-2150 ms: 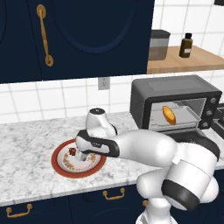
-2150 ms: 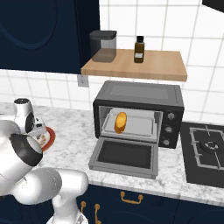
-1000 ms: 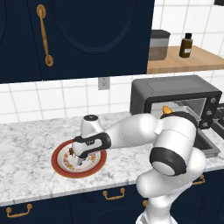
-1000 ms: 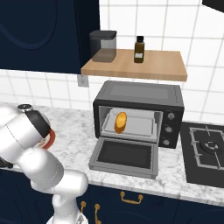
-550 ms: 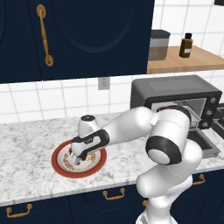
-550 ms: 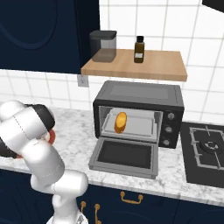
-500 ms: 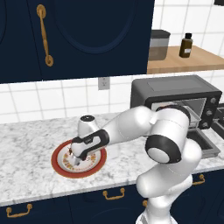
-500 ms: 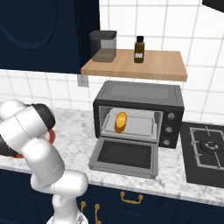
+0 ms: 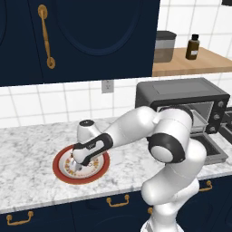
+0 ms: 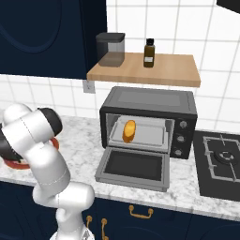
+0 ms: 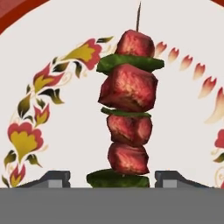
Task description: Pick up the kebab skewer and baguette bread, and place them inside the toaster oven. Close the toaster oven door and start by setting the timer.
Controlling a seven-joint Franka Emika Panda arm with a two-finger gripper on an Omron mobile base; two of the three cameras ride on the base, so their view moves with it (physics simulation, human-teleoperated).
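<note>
My two-finger gripper (image 9: 74, 166) is down on the red-rimmed white plate with painted flowers (image 9: 60, 171), which sits on the grey-veined marble counter (image 9: 27, 149) left of the oven. In the hand view the kebab skewer (image 11: 128, 115), a thin stick threaded with dark red meat chunks and green slices, lies flat on the plate and runs straight up between my two dark finger tips (image 11: 52, 177). The tips stand apart on either side of its near end, with a clear gap to the food on both sides; I am not holding anything.

The short golden-orange baguette bread (image 10: 129, 131) rests on the inner rack of the large dark grey toaster oven (image 10: 149, 102), toward the left of the cavity. The toaster oven door (image 10: 133, 167), with its glass window, is folded down flat onto the counter in front. Above the oven, a wooden shelf (image 10: 164, 72) carries a dark lidded canister (image 10: 110, 48) and a small brown bottle (image 10: 149, 52).
</note>
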